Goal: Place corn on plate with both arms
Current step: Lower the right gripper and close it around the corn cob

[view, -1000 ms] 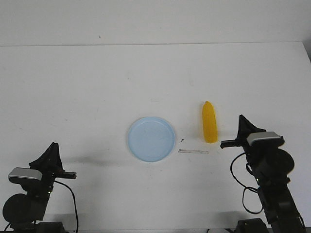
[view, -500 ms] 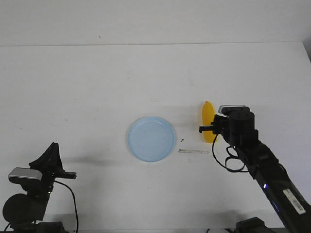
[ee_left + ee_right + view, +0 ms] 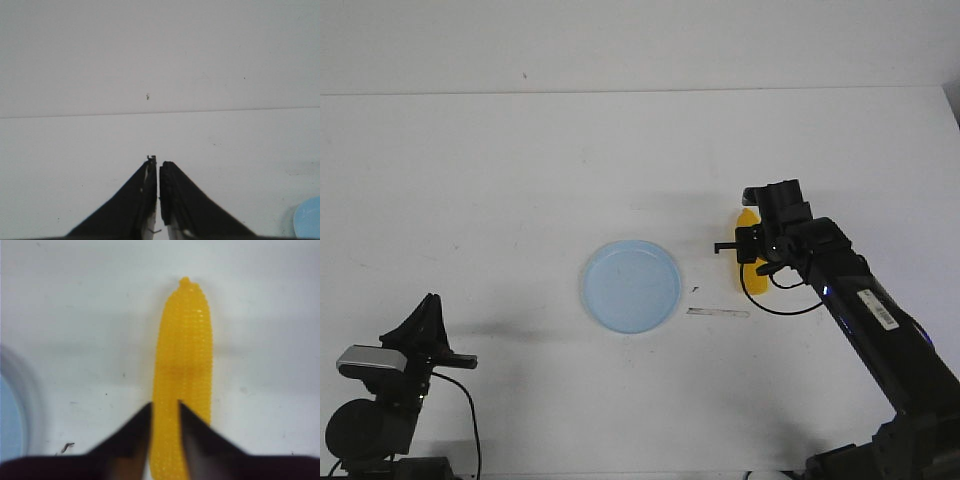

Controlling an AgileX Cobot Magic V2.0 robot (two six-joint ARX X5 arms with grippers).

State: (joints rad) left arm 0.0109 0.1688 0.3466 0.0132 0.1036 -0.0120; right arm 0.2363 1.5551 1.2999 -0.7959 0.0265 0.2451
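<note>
One corn (image 3: 748,272) and one plate (image 3: 631,286) lie apart on the counter (image 3: 520,180). The right claw (image 3: 165,407) hangs over the corn, fingers narrowly parted above it. The left claw (image 3: 158,165) is pressed together.

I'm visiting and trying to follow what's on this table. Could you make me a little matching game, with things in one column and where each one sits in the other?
Things:
1. corn
2. plate
3. left gripper
4. right gripper

Places or states:
A. near the middle of the table, nothing on it
B. parked at the near left corner, fingers together
C. lying on the table to the right of the plate
D. hovering over the yellow cob, fingers slightly apart

Pairs: 1-C, 2-A, 3-B, 4-D
</note>
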